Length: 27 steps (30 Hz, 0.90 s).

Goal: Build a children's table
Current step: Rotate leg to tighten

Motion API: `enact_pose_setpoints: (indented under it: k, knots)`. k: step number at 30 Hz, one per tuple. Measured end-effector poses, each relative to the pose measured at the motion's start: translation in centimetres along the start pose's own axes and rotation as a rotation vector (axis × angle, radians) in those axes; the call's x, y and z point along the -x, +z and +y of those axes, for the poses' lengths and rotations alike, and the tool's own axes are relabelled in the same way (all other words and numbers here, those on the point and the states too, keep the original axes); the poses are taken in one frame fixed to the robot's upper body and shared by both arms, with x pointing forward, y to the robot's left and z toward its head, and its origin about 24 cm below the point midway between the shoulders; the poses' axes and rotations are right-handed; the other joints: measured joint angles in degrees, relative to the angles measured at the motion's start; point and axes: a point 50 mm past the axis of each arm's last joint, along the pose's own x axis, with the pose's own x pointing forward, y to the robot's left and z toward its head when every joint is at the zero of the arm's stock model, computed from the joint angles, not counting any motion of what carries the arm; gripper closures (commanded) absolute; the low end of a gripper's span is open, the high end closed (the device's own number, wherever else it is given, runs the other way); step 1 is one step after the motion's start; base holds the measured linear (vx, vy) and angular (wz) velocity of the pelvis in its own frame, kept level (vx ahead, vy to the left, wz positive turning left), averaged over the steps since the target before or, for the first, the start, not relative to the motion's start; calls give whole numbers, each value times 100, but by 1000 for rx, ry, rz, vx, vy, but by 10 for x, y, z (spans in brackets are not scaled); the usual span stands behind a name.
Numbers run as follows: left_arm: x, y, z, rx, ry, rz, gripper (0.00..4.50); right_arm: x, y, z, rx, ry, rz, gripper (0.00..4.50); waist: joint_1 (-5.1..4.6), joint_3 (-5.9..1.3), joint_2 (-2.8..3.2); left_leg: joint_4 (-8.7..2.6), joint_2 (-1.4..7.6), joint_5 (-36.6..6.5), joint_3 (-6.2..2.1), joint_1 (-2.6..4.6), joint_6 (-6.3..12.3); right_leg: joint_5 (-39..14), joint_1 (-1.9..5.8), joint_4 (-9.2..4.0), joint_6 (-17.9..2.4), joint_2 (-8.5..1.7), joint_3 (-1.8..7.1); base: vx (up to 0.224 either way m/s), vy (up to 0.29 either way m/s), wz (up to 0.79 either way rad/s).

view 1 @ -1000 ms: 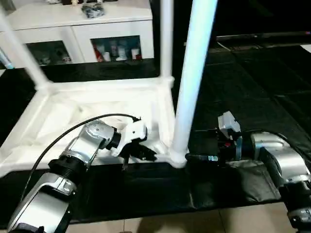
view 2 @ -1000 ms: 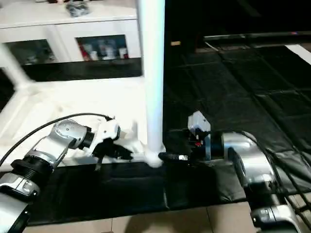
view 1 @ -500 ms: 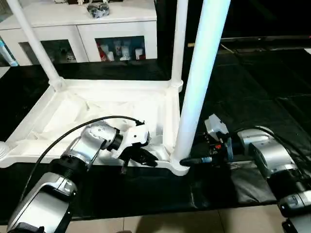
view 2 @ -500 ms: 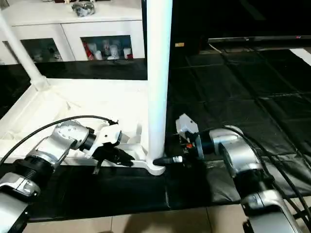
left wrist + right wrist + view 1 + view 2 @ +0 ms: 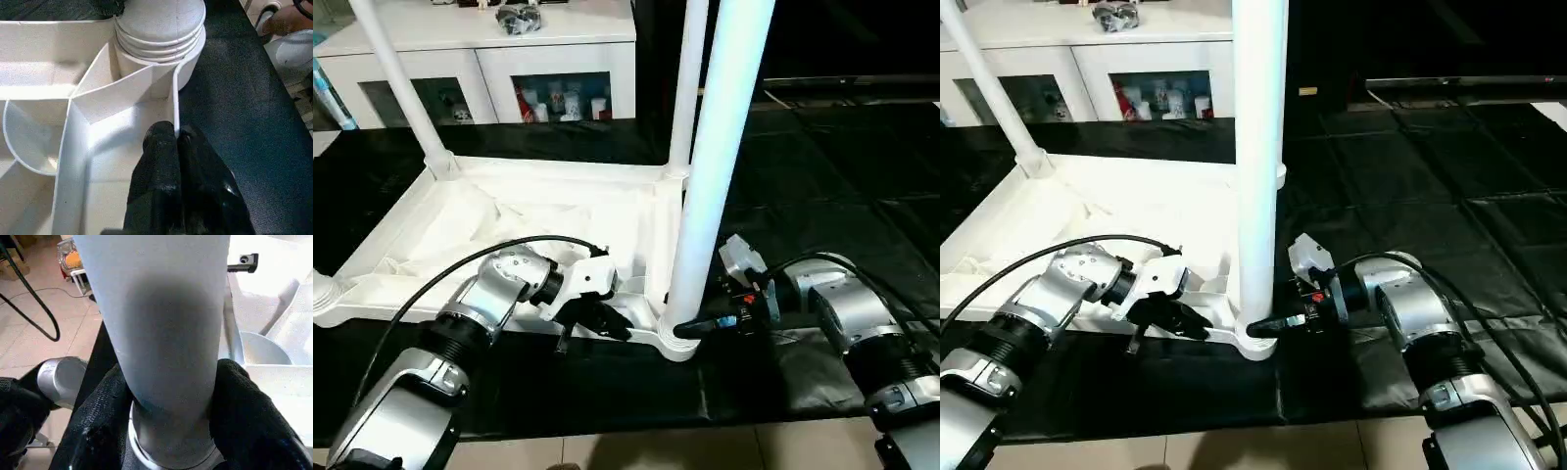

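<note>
White plastic throughout, the children's table [image 5: 538, 220] lies upside down on the black-covered work table [image 5: 822, 176] across the left and centre of the head frame, its ribbed underside facing up. From its rounded corner sockets we see tapered round legs rising: a near leg [image 5: 715, 166] at centre, one behind it [image 5: 688, 83], and one [image 5: 401, 83] at upper left.

Our left gripper [image 5: 607, 321] sits at lower centre with its fingers pressed together, pinching the table's thin rim wall; the left wrist view shows the black textured fingertips [image 5: 164, 147] meeting on that edge just short of a ringed socket [image 5: 159, 29].

Our right gripper [image 5: 1268, 326] reaches in from the right; the right wrist view shows its padded fingers [image 5: 105, 406] clasping the smooth near leg on both sides, just above its socket.

A white cabinet [image 5: 489, 59] with glass doors stands at the top.
</note>
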Motion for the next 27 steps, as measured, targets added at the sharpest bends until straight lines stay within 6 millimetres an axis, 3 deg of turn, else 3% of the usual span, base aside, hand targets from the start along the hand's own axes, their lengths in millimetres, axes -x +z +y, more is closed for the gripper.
enact_pose_setpoints:
  k: [10,14,15,17,22,25,27]
  knots:
    - [-5,2,4,62,28,-18,450,-2,-6,4,-41,-56,-37,244,22,-12,16,13,0,0,3,10,-1,0,6,12,0,-2,6,0,0,0]
    - [-5,-2,10,145,124,-18,450,-4,-12,1,-102,-214,-81,244,-38,-21,29,13,0,-2,19,94,-42,-11,58,19,22,2,27,0,0,0]
    - [-5,-4,11,170,151,-19,450,-6,-13,-1,-112,-261,-88,244,-74,-25,35,11,0,3,19,103,-50,-13,67,17,25,3,28,0,0,0]
    - [-4,-6,20,247,277,-16,450,-18,-11,-11,-147,-450,-131,248,-237,-27,33,1,-3,7,15,123,-56,-16,80,6,31,10,29,0,0,0]
    - [-18,1,34,365,466,-56,450,-34,-3,-30,-246,-799,-172,250,-643,-38,57,-27,-3,7,-49,95,-55,-16,115,-174,32,27,-57,-21,7,-4]
    - [-25,5,40,418,551,-77,450,-42,3,-41,-301,-929,-194,251,-779,-34,57,-29,-2,7,-65,83,-53,-16,123,-229,32,43,-63,0,0,0]
    - [-28,7,44,453,605,-91,450,-48,7,-47,-334,-1001,-210,251,-820,-34,57,-27,-4,11,-62,85,-47,-14,126,-226,29,43,-54,0,0,0]
